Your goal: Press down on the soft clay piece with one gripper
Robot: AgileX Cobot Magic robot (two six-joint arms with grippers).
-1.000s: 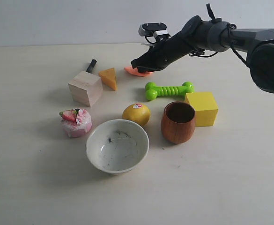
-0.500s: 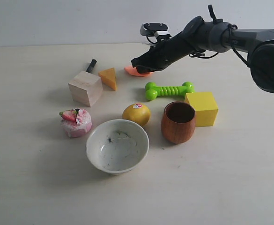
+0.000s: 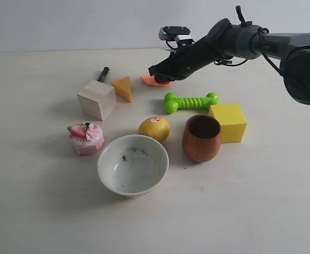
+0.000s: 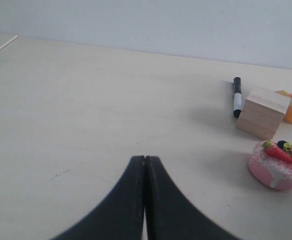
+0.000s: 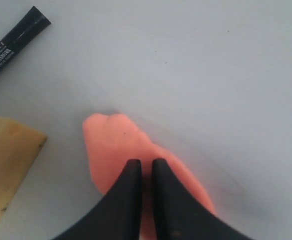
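Clay piece (image 3: 153, 80) lies flat on tabletop (image 3: 260, 185), at 3 o'clock of cheese wedge (image 3: 123, 88). Right claw (image 3: 156, 74) over it, fingers nrly pressed together, narrow slit; contact unclear. Left claw (image 4: 145, 161) pressed together, well apart.

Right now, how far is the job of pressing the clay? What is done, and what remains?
Done: the right tool has reached the soft clay piece, with its tips over the salmon blob beside the cheese wedge. In hand: the nearly closed tips sit at the clay surface, though firm contact cannot be confirmed. Left: finish the press and lift away. The left tool is shut, far from the clay.
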